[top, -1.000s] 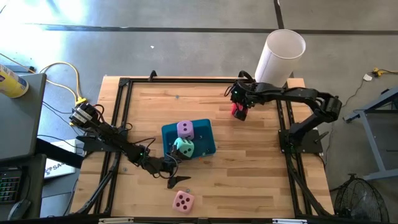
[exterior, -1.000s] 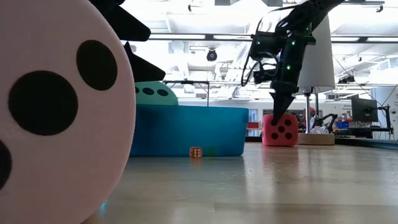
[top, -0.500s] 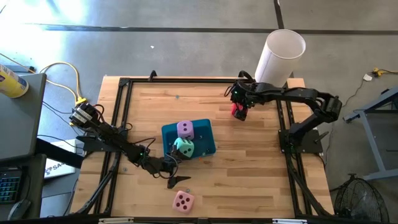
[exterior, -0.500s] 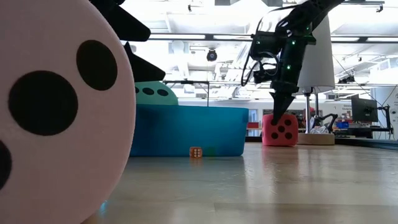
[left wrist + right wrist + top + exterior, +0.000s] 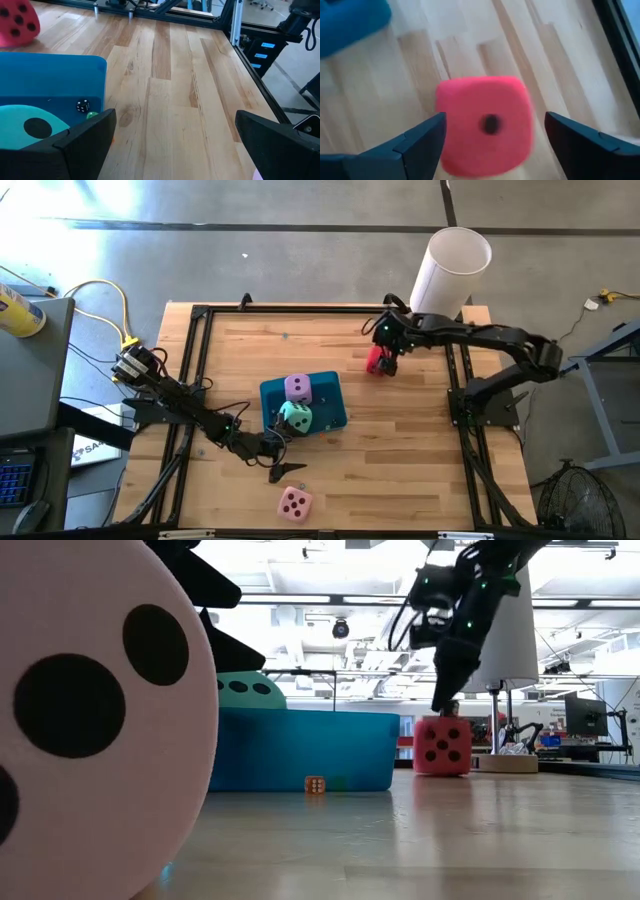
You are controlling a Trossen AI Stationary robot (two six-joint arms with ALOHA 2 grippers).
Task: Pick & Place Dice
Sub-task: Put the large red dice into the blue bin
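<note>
Partly readable lettering on a white box in the high view.

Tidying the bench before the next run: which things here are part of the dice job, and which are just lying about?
Job:
- red die, under the right claw
- pink die
- mint green die, in the tray
- lilac die, in the tray
- teal tray

Lying about:
- white cylinder
- tiny orange die

The table (image 5: 400,440) is pale planked wood with a slight sheen; the red die (image 5: 443,746) looks soft and matt; the tray (image 5: 300,748) smooth plastic.
</note>
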